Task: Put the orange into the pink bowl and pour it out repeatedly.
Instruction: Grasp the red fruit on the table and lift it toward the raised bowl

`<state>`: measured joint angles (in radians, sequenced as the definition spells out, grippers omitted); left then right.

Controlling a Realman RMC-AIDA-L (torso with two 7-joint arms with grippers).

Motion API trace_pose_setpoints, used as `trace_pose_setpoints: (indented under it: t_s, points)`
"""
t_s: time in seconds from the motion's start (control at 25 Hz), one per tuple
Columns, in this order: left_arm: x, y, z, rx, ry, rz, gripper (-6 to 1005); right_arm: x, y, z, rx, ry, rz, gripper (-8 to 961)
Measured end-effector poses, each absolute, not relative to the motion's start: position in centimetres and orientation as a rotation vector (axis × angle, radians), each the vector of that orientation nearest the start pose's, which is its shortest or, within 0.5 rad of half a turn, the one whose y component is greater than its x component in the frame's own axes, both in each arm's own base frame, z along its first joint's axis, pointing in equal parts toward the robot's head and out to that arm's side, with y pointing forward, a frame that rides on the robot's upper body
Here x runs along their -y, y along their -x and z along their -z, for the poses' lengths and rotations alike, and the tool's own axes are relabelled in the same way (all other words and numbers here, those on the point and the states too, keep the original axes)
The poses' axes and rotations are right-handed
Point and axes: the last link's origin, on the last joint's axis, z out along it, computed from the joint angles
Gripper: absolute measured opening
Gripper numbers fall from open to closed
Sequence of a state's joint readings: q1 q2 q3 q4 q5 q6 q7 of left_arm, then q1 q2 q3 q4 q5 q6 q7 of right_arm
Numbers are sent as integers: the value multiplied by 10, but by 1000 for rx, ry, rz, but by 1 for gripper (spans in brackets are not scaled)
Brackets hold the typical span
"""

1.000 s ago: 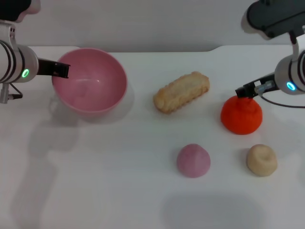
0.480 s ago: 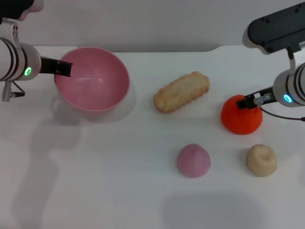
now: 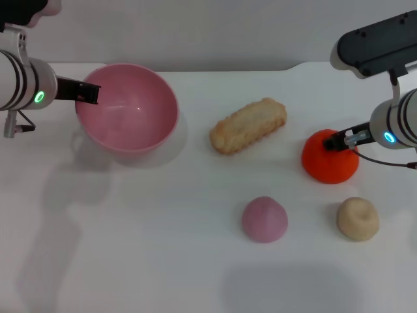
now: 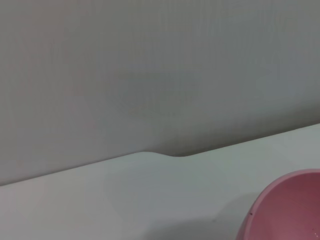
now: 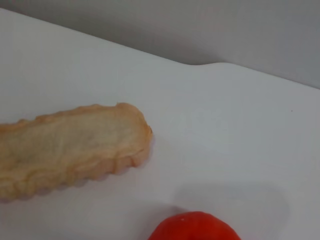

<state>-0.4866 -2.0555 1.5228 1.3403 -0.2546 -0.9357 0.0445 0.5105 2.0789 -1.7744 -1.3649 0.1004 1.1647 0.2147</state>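
Right claw (image 3: 340, 139) atop orange (image 3: 330, 163), perhaps touching; bread (image 3: 248, 125) beside.

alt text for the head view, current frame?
On a white table, the right gripper sits over the orange at right, while the left gripper is at the rim of the empty pink bowl at left. Between them lie a long biscuit-like piece, a pink lump and a beige lump.

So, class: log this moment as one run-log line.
left gripper: at pink bowl rim | right gripper: on orange | orange: on table, not in bowl
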Motion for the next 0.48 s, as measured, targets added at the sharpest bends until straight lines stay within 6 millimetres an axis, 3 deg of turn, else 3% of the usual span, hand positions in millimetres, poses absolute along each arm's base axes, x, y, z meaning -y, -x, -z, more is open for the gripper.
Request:
trace_pose_setpoints:
  t_s: [0.48]
  points:
    - [-408, 208, -25, 1001, 1946, -94, 49, -376, -209, 36, -976, 2011, 452, 480]
